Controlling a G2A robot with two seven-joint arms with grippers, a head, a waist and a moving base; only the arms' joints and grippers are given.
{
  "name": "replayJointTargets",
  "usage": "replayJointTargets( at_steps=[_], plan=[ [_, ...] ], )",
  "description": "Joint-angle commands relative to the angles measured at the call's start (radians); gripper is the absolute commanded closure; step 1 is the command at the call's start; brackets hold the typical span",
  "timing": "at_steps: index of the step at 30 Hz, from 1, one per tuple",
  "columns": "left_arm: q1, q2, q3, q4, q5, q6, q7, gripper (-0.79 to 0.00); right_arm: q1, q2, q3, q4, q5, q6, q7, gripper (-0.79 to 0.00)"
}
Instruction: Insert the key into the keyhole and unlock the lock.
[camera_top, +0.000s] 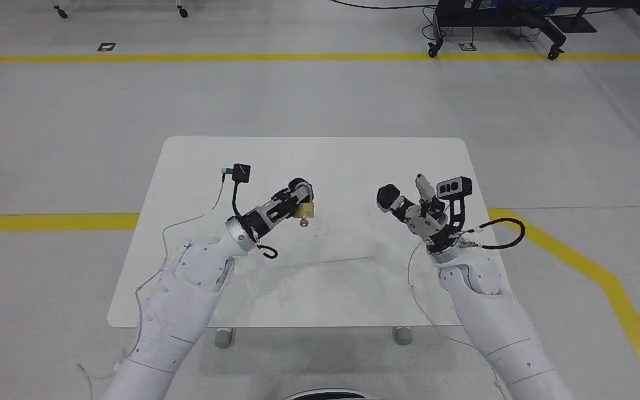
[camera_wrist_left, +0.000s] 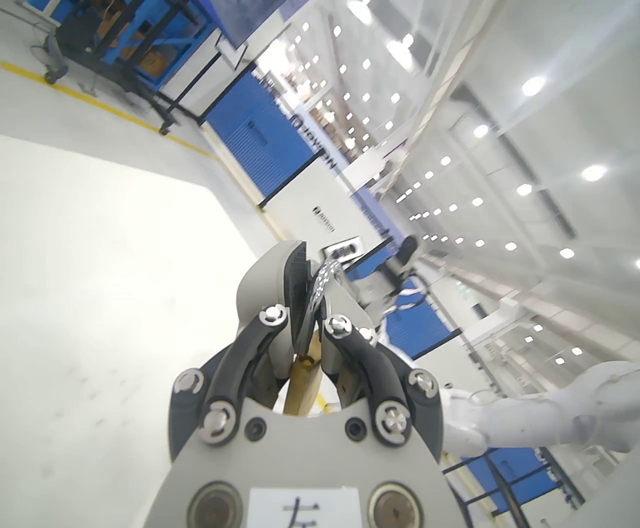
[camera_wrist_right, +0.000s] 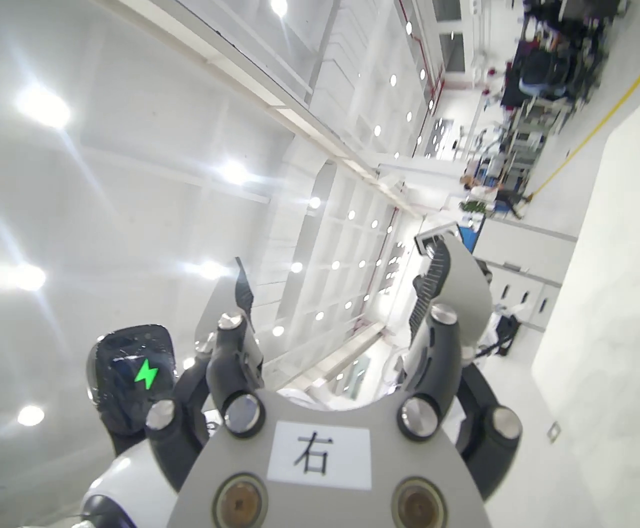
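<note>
My left gripper (camera_top: 299, 193) hangs over the left middle of the white table (camera_top: 190, 170), shut on a brass lock (camera_top: 304, 210). From the left wrist, the brass body (camera_wrist_left: 304, 376) sits between the closed fingers (camera_wrist_left: 296, 280), and a shiny metal part (camera_wrist_left: 326, 278) sticks out past the tips. A small grey piece (camera_top: 304, 222) hangs under the lock; I cannot tell whether it is the key. My right gripper (camera_top: 405, 191) is raised over the right side of the table, open, with nothing between its fingers (camera_wrist_right: 430, 280).
The two grippers are a few hands' widths apart above the table's middle. Black cables loop beside each wrist (camera_top: 505, 225). Yellow floor lines (camera_top: 300, 57) run around the table, and dark wheeled carts (camera_top: 500, 20) stand far behind.
</note>
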Motion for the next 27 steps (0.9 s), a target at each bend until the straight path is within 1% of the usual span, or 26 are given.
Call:
replayJointTargets(
  at_steps=[1,2,4,6,8,10,13,17,18,19,20,21,24,27],
  plan=[
    [0.027,0.009,-0.013,-0.033,0.149,0.084,-0.005,0.000,-0.070,0.012,0.106,-0.064,-0.146,-0.037,-0.107,-0.785],
    [0.040,0.013,-0.017,-0.048,0.201,0.117,-0.008,0.000,-0.093,0.014,0.130,-0.090,-0.182,-0.041,-0.140,-0.785],
    [0.059,0.017,-0.015,-0.063,0.241,0.187,-0.054,0.000,-0.093,0.014,0.130,-0.090,-0.182,-0.041,-0.140,-0.785],
    [0.064,0.018,-0.010,-0.068,0.227,0.211,-0.082,0.000,-0.093,0.014,0.130,-0.090,-0.182,-0.041,-0.140,-0.785],
    [0.050,0.017,0.003,-0.051,0.226,0.239,-0.116,0.000,-0.093,0.014,0.130,-0.090,-0.182,-0.041,-0.140,-0.785],
    [0.020,0.014,0.028,-0.024,0.238,0.281,-0.142,0.000,-0.093,0.014,0.130,-0.090,-0.182,-0.041,-0.140,-0.785],
    [-0.046,0.003,0.083,0.031,0.287,0.337,-0.152,0.000,-0.093,0.014,0.130,-0.090,-0.182,-0.041,-0.140,-0.785],
    [-0.139,-0.015,0.175,0.132,0.411,0.424,-0.158,0.000,-0.093,0.014,0.130,-0.090,-0.182,-0.041,-0.140,-0.785],
    [-0.158,-0.020,0.197,0.154,0.443,0.447,-0.157,-0.083,-0.093,0.014,0.130,-0.090,-0.182,-0.041,-0.140,-0.785],
    [-0.174,-0.025,0.216,0.169,0.472,0.465,-0.146,-0.326,-0.093,0.014,0.130,-0.090,-0.182,-0.041,-0.140,-0.785],
    [-0.183,-0.030,0.231,0.181,0.480,0.476,-0.136,-0.736,-0.093,0.014,0.130,-0.090,-0.182,-0.041,-0.140,-0.785],
    [-0.190,-0.034,0.241,0.189,0.479,0.483,-0.130,-0.785,-0.093,0.014,0.130,-0.090,-0.182,-0.041,-0.140,-0.785],
    [-0.196,-0.039,0.248,0.193,0.472,0.493,-0.110,-0.785,-0.093,0.014,0.130,-0.090,-0.182,-0.041,-0.140,-0.785],
    [-0.169,-0.034,0.213,0.158,0.429,0.484,-0.096,-0.785,-0.093,0.014,0.130,-0.090,-0.182,-0.041,-0.140,-0.785]
  ],
)
